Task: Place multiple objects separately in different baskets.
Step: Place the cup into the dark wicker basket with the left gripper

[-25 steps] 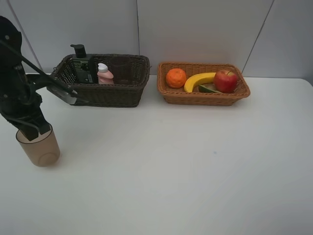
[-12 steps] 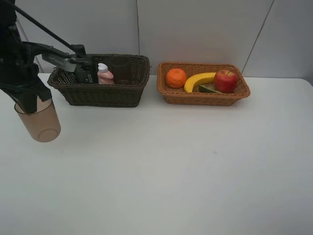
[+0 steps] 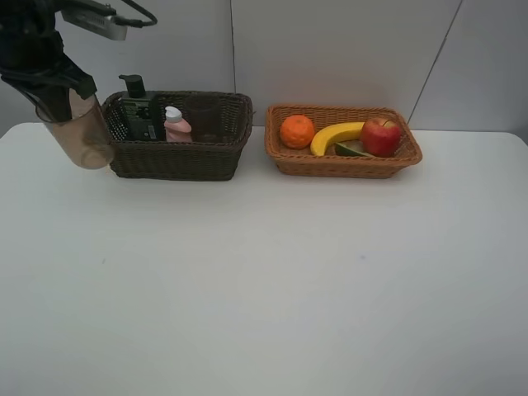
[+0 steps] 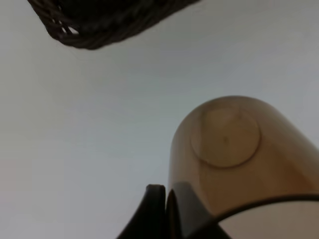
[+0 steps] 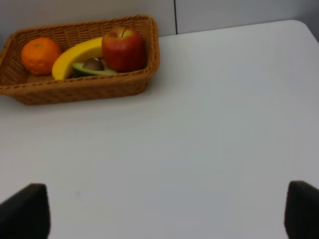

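Observation:
My left gripper [image 3: 59,106] is shut on the rim of a translucent brownish cup [image 3: 84,134], which hangs tilted in the air just left of the dark brown basket [image 3: 177,161]. In the left wrist view the cup [image 4: 239,159] fills the lower right, with one dark finger [image 4: 155,211] outside its wall. A dark green pump bottle [image 3: 139,111] and a pink bottle [image 3: 175,125] stand in the dark basket. The tan basket [image 3: 342,167] holds an orange [image 3: 297,131], banana [image 3: 334,136], apple [image 3: 380,136] and avocado half [image 3: 353,150]. My right gripper [image 5: 162,214] is open over bare table.
The white table [image 3: 272,280] stretches wide in front of both baskets. A grey panelled wall [image 3: 330,49] stands right behind them. A corner of the dark basket [image 4: 99,20] shows in the left wrist view, and the tan basket [image 5: 79,87] with its fruit in the right wrist view.
The left arm has lifted the cup off the table at the left and carried it up and back, to beside the dark basket's left end. The right gripper has not moved.

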